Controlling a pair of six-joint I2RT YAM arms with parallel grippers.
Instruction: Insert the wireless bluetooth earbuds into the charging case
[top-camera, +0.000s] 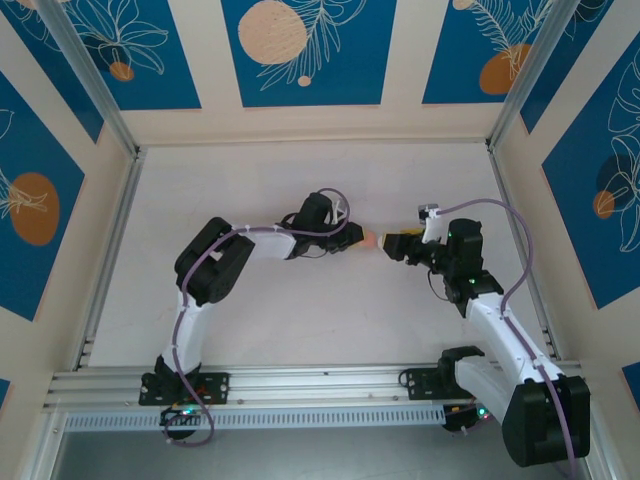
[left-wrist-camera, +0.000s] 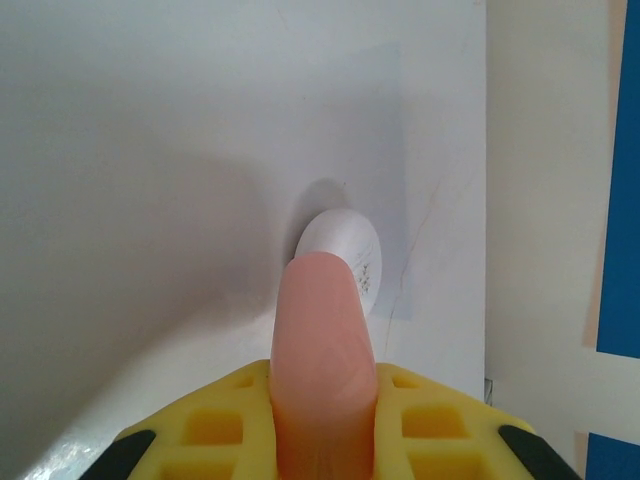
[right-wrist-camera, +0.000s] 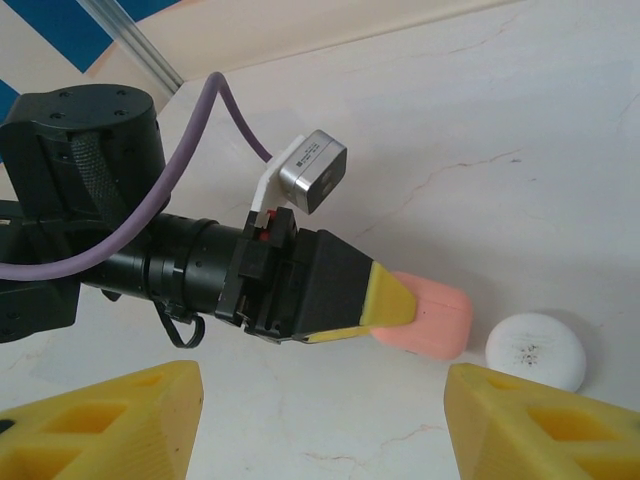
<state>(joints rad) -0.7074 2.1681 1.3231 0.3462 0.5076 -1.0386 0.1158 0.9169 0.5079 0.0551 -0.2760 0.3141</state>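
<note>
The salmon-pink charging case (left-wrist-camera: 325, 330) is pinched between the yellow fingers of my left gripper (left-wrist-camera: 325, 400), which is shut on it. The case sticks out past the fingertips, closed, just above the white table. In the right wrist view the case (right-wrist-camera: 437, 316) projects from the left gripper (right-wrist-camera: 392, 300). My right gripper (right-wrist-camera: 322, 415) faces it from a short distance, open with nothing between its fingers. From above, the case (top-camera: 371, 240) hangs between the left gripper (top-camera: 355, 238) and the right gripper (top-camera: 393, 246). The wireless bluetooth earbuds are out of view.
A white round disc (left-wrist-camera: 345, 248) lies on the table just beyond the case, seen to the case's right as the disc (right-wrist-camera: 537, 350) in the right wrist view. Patterned walls (top-camera: 300, 50) and aluminium rails (top-camera: 110, 230) close in the white table (top-camera: 300, 320).
</note>
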